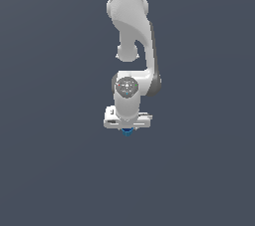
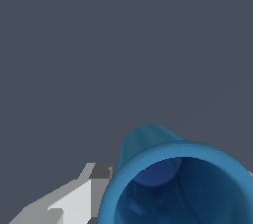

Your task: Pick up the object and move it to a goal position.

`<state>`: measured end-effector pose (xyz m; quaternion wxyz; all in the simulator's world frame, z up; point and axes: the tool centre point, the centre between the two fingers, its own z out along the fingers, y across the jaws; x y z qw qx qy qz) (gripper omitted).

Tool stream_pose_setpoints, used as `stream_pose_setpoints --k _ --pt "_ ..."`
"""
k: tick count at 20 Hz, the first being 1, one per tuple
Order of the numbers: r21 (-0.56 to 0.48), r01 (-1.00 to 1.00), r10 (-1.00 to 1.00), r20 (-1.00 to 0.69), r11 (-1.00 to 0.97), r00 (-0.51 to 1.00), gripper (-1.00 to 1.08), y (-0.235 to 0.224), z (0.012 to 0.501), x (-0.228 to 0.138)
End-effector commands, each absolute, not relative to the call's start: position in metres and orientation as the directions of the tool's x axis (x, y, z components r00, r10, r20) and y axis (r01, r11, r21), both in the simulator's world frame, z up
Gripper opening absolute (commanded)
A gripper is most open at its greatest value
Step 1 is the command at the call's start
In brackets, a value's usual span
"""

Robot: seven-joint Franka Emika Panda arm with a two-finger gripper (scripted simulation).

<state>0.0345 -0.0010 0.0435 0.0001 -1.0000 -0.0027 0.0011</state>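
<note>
The object is a small blue cup [image 1: 127,131] with a lighter rim and darker inside. In the exterior view it peeks out just below my white gripper [image 1: 127,127], which hangs from the arm at the picture's middle. In the wrist view the cup [image 2: 178,183] fills the near part of the picture, its open mouth facing the camera. It sits between my gripper's [image 2: 175,171] fingers. One finger [image 2: 79,198] presses against the cup's rim. Only a sliver of the other finger shows at the picture's edge. The jaws look closed on the cup.
A plain dark grey surface [image 1: 50,170] fills everything around the arm in both views. No other objects, containers or edges are in view.
</note>
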Motion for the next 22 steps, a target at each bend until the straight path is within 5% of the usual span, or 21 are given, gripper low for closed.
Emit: stream_pose_setpoints --k 1,22 --pt "0.000 0.005 0.005 -0.001 -1.000 1.000 -1.00 -0.014 0.046 0.023" --pt "0.000 0.004 0.004 0.000 -1.000 1.000 -1.00 -0.143 0.062 -0.098"
